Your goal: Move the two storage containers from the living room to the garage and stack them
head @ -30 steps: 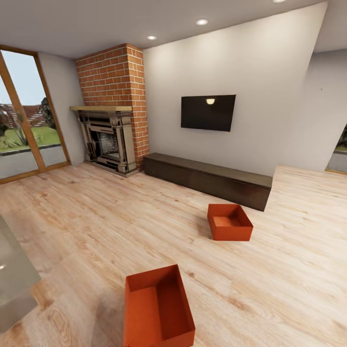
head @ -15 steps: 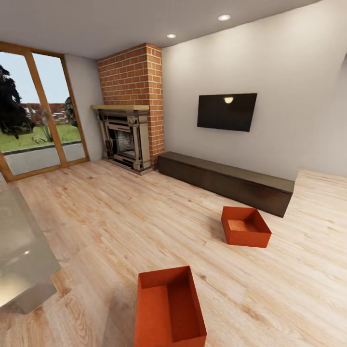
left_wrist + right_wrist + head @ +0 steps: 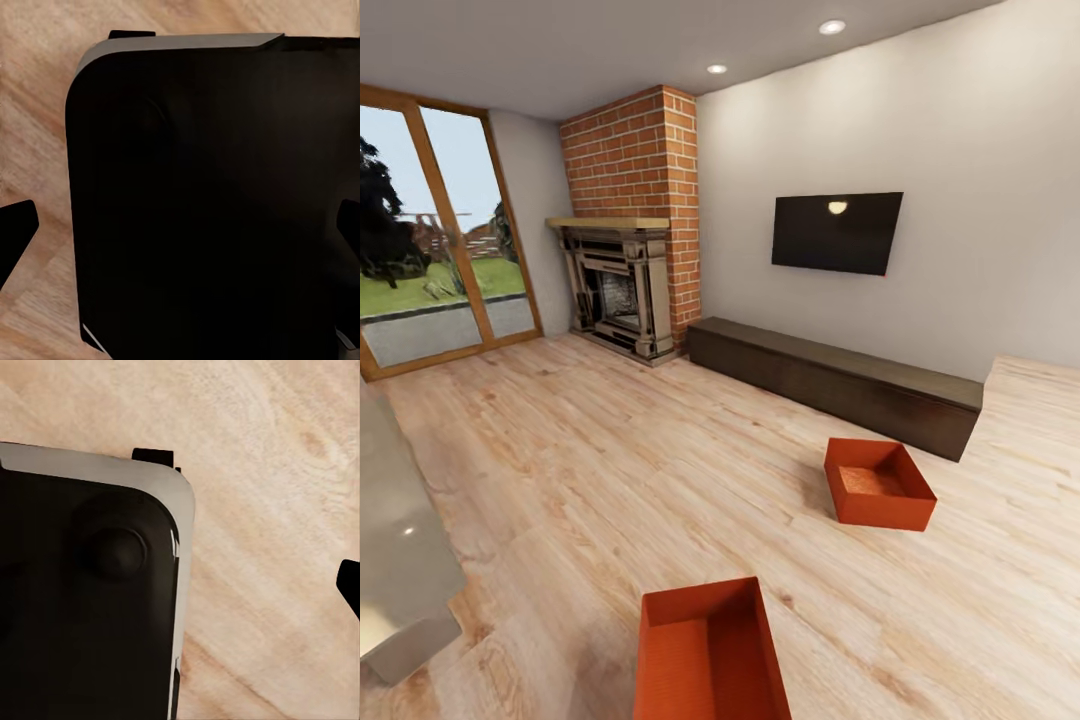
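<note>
each tool's state i cannot tell, so roll up square to the near box at bottom centre, the far box waiting right of centre by the cabinet.

Nearer storage container at 6 o'clock in the head view: near end cut off by the bottom edge; grey counter at 8 o'clock: cut off by the left edge, full shape not determinable; glass door at 9 o'clock: left part out of frame; left gripper fingertips: only dark tips enter at the frame sides, black robot body between them, jaw state not determinable; right gripper fingertip: one tip at the edge, the rest cut off.
</note>
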